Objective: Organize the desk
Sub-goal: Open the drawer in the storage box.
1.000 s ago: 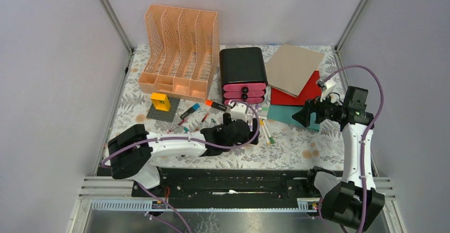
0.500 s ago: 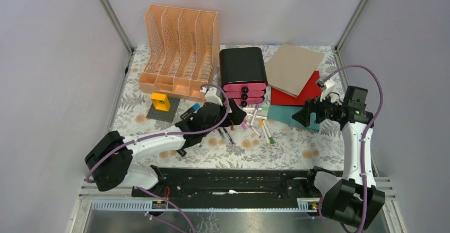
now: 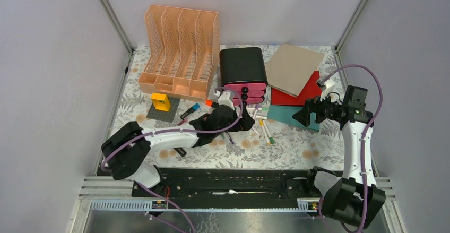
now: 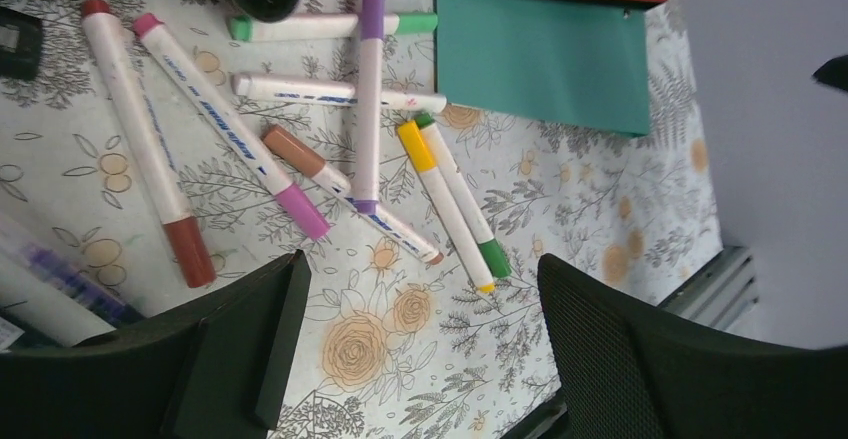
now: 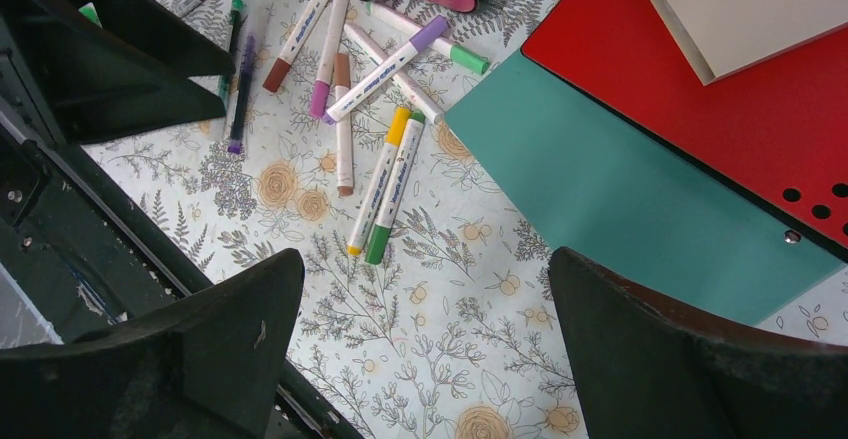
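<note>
The flower-print table (image 3: 297, 148) spreads away from the arm bases. The left tool (image 4: 415, 344) hangs low over it, fingers apart with nothing between them, just short of the scattered markers (image 4: 368, 109). The right tool (image 5: 425, 299), fingers wide apart and empty, hovers above the table near the teal folder (image 5: 620, 189). Farther back stand a black drawer box (image 3: 243, 66) and an orange file rack (image 3: 178, 47).
</note>
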Motion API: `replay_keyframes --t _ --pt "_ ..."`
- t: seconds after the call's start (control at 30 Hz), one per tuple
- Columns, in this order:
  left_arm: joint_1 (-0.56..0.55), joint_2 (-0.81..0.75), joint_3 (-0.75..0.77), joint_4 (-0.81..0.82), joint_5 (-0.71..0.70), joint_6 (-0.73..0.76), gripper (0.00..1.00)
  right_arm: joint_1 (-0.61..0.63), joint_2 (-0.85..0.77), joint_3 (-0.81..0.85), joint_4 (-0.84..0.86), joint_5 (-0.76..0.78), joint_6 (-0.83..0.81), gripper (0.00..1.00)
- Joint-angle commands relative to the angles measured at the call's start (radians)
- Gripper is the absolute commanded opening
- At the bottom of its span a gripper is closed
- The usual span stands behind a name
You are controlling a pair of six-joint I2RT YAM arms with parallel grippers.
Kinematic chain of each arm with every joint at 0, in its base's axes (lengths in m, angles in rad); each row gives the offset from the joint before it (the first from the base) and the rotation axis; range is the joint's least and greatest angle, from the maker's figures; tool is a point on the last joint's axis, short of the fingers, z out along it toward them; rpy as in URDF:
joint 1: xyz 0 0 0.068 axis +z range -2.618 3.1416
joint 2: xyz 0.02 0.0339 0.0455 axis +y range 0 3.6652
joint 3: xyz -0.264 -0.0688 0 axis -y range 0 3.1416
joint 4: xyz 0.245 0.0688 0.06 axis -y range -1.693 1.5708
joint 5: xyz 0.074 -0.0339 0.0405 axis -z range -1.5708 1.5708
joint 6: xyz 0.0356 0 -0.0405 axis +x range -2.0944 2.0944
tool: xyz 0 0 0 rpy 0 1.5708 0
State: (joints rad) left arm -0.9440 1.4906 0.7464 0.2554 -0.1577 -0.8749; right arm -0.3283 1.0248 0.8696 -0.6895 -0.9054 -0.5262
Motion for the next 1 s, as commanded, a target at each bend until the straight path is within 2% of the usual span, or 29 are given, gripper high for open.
replay_keyframes --t 0.0,0.13,0.43,0.67,0.8,0.97 --pt "-0.082 0.045 0.134 -0.089 -0.170 0.074 0.89 -0.002 0.004 -0.006 0.020 0.006 0.004 1.00" --pt "-0.125 0.120 0.213 -0.158 -0.257 0.116 0.89 -0.001 0.006 -0.006 0.020 0.007 0.003 1.00" --pt "-0.132 0.200 0.321 -0.195 -0.293 0.174 0.88 -0.001 0.004 -0.004 0.020 0.008 0.003 1.00" --pt "-0.127 0.130 0.289 -0.150 -0.333 0.216 0.88 -0.001 0.003 -0.004 0.019 0.005 0.003 1.00" --pt "-0.080 0.042 0.290 -0.160 -0.317 0.233 0.88 0.000 0.004 -0.004 0.019 0.003 0.003 1.00" --pt "-0.047 0.015 0.323 -0.197 -0.341 0.208 0.82 0.000 0.004 -0.003 0.019 0.003 0.003 1.00"
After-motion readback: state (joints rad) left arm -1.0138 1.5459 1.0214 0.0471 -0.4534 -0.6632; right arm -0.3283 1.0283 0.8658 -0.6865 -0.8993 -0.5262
